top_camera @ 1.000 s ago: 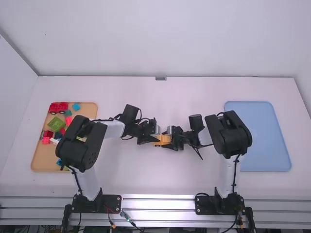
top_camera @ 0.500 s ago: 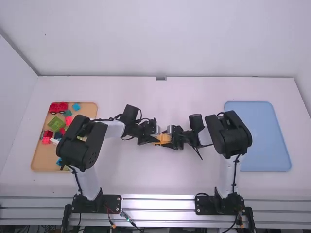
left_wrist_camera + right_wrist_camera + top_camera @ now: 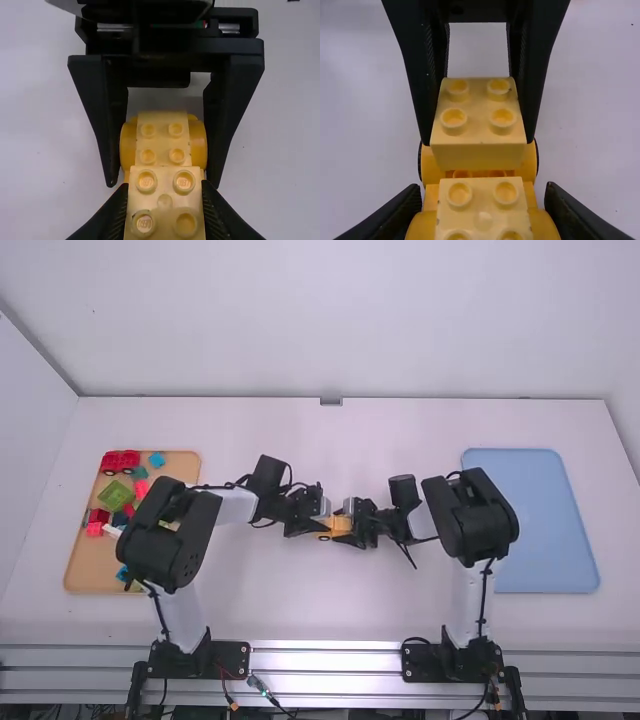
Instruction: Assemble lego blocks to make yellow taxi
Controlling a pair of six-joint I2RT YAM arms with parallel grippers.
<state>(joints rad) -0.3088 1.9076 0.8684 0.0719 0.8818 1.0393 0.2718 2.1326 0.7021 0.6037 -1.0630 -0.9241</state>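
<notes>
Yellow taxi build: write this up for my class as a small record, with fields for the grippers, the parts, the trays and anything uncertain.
Left gripper: closed on a pale yellow block
Right gripper: closed on the deeper yellow wheeled base
Second pale block: on the base, between the right gripper's fingers
Tan tray: left side; loose coloured blocks, red vehicle
Blue tray: right side
Uncertain: whether the left gripper's block is fully seated

Smooth yellow plastic blocks point(image 3: 479, 156), matt white table point(image 3: 300, 610), tan tray point(image 3: 75, 565) possibly wood
</notes>
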